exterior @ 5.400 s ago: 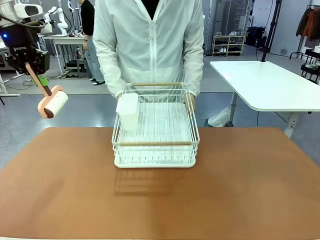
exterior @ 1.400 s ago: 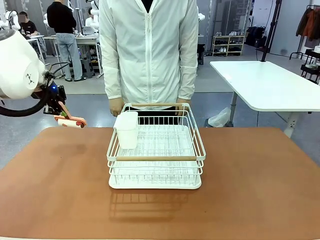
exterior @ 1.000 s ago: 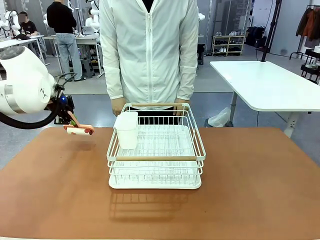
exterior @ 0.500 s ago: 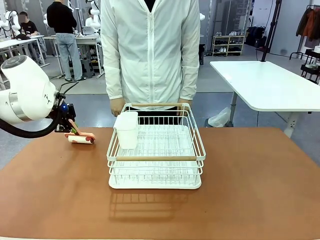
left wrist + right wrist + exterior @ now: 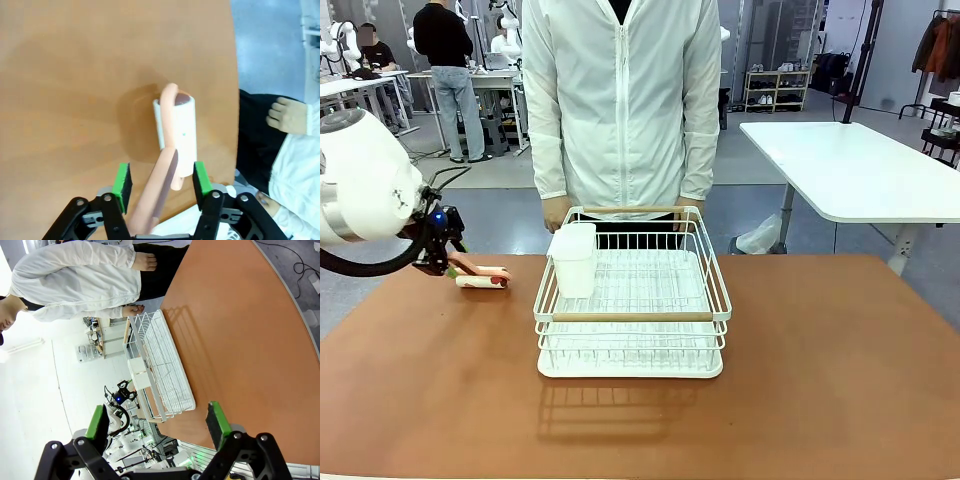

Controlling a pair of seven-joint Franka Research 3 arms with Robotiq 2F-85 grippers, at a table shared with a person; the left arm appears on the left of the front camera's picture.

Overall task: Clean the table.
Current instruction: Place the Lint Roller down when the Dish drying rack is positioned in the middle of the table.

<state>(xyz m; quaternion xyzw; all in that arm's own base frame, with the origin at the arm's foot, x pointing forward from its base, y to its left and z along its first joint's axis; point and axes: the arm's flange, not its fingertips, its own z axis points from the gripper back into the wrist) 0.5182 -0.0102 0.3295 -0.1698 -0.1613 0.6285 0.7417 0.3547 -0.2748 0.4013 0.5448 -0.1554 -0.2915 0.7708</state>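
1. Left of the white wire rack [image 5: 632, 300], near the far edge of the table [image 5: 820, 400], the lint roller [image 5: 483, 277] lies with its drum on the terracotta top and its peach handle running back toward my left gripper [image 5: 442, 262].

2. Seen from the left wrist, the lint roller [image 5: 176, 131] points straight away from the left gripper [image 5: 161, 181]: drum farthest out, handle passing down between the two green pads [image 5: 122, 181]. Its long axis runs along the fingers, not across them.

3. My left jaws stand spread. Bare tabletop shows between the handle and the pad on the picture's left, while the other pad sits close beside the drum end; I cannot tell whether that pad touches. I judge the roller is not pinched.

4. The right gripper [image 5: 157, 427] has its jaws wide apart with nothing between them, and it looks across the table [image 5: 240, 330] at the white wire rack [image 5: 157, 367] from well off. The left arm is by far the nearer to the roller.

5. A person stands at the far side, just behind the rack, with a hand [image 5: 556, 212] at each far corner of it.

6. Any regrasp, in my judgement, would mean closing across the handle where it already lies, with no turn of the wrist.
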